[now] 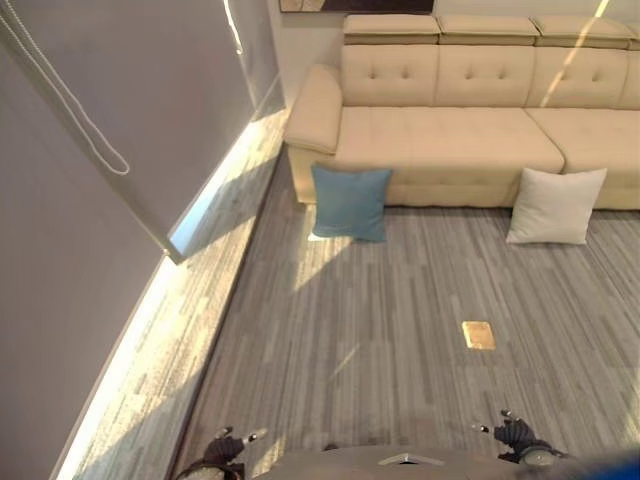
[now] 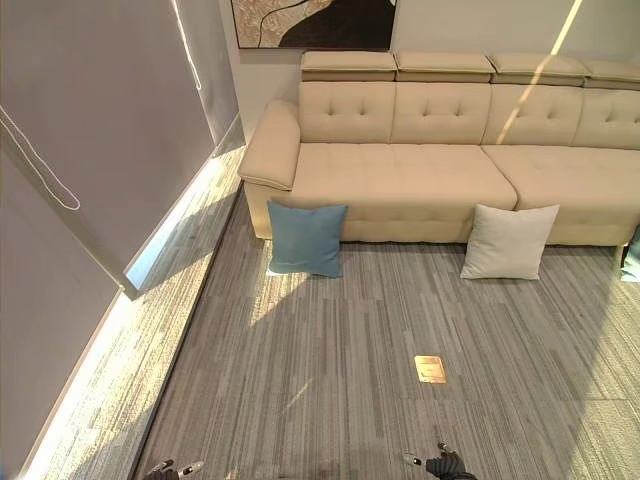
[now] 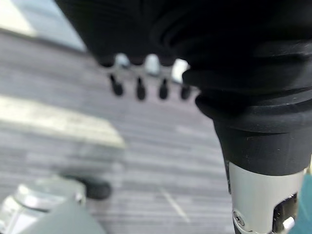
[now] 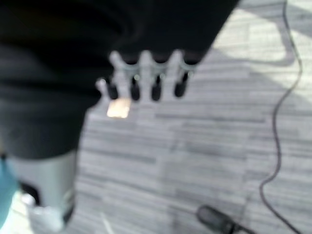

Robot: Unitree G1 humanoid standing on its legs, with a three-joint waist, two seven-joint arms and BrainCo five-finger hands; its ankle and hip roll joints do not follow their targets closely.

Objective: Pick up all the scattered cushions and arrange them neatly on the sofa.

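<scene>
Blue cushion (image 1: 349,202) and white cushion (image 1: 555,206) stand on the floor propped against the beige sofa (image 1: 450,140), awaiting lifting, while left hand (image 1: 226,445) and right hand (image 1: 515,432) hang low, relaxed-fingered and empty, well short of both.

Grey striped carpet floor (image 2: 340,360) with a small brass floor plate (image 2: 430,368) set into it, patches of sunlight falling across the carpet near the left wall. Beige tufted sofa (image 2: 440,160) with headrests stands against the far white wall (image 2: 470,25), a dark-and-cream picture (image 2: 315,22) hanging above it, a thin streak of light slanting over the sofa back. Left side has grey roller blinds (image 1: 120,110) with a white bead cord (image 1: 60,95), bright daylight coming in along the gap under them at the floor.
</scene>
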